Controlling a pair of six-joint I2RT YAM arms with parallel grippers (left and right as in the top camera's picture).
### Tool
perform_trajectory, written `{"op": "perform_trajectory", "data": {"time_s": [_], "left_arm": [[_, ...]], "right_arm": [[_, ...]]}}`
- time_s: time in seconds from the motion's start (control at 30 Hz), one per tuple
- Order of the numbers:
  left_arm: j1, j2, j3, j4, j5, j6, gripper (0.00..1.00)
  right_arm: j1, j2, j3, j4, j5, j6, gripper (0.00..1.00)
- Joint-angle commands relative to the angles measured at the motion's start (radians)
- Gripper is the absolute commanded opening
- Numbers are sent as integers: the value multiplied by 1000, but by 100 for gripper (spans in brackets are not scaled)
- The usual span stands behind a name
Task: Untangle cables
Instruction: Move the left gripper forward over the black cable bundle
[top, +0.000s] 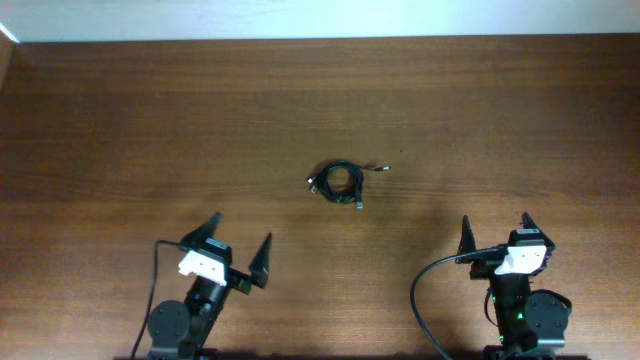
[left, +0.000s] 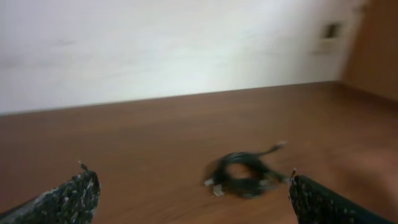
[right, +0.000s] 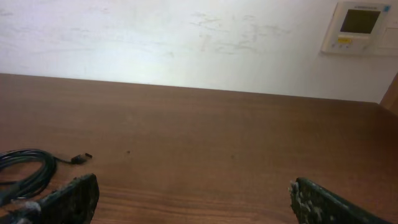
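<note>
The cables (top: 341, 182) lie as a small coiled black bundle with silver-tipped plugs near the middle of the brown table. The left wrist view shows the cables (left: 244, 175) blurred, ahead and slightly right between the fingers. In the right wrist view only part of the cables (right: 26, 171) shows at the far left, one plug pointing right. My left gripper (top: 241, 246) stands open at the near left, well short of the bundle. At the near right my right gripper (top: 496, 231) is open too, with nothing between its fingers.
Thick black arm cables (top: 425, 300) loop beside the right arm base, and another runs by the left base. A white wall with a wall panel (right: 362, 27) stands behind the table's far edge.
</note>
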Motion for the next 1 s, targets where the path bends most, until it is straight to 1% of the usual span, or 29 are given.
{"op": "perform_trajectory", "data": {"time_s": [0.0, 0.07, 0.13, 0.2, 0.23, 0.3, 0.4, 0.5, 0.53, 0.63, 0.73, 0.8, 0.83, 0.9, 0.93, 0.97], "left_arm": [[6, -6, -1, 123, 166, 9, 99], [6, -6, -1, 254, 156, 18, 99], [6, -6, -1, 388, 105, 20, 99], [6, -6, 1, 485, 43, 19, 99], [6, -6, 13, 512, 11, 19, 99], [6, 1, 55, 483, 5, 20, 99], [6, 42, 150, 363, 5, 37, 99], [6, 171, 339, 142, 5, 127, 99], [6, 220, 402, 64, 4, 139, 99], [6, 419, 638, -220, 1, 150, 99], [6, 670, 907, -535, 5, 150, 99], [6, 801, 1039, -666, 21, 149, 99], [6, 874, 1104, -721, 83, 143, 99], [6, 986, 1189, -804, 269, 141, 99], [6, 1021, 1203, -805, 316, 142, 98], [6, 1054, 1212, -805, 328, 141, 99]], "right_arm": [[7, -10, -5, -7, 8, 0, 98], [7, -11, -5, -7, 8, 0, 98], [7, -10, -5, -7, 8, 0, 98], [7, -11, -5, -7, 8, 0, 98], [7, -11, -5, -7, 8, 0, 98], [7, -11, -5, -7, 8, 0, 98], [7, -11, -5, -7, 8, 0, 98], [7, -10, -5, -7, 8, 0, 98], [7, -11, -5, -7, 8, 0, 98], [7, -10, -5, -7, 8, 0, 98], [7, -10, -5, -7, 8, 0, 98], [7, -10, -5, -7, 8, 0, 98], [7, -10, -5, -7, 8, 0, 98], [7, -10, -5, -7, 8, 0, 98], [7, -10, -5, -7, 8, 0, 98], [7, -10, -5, -7, 8, 0, 98]]}}
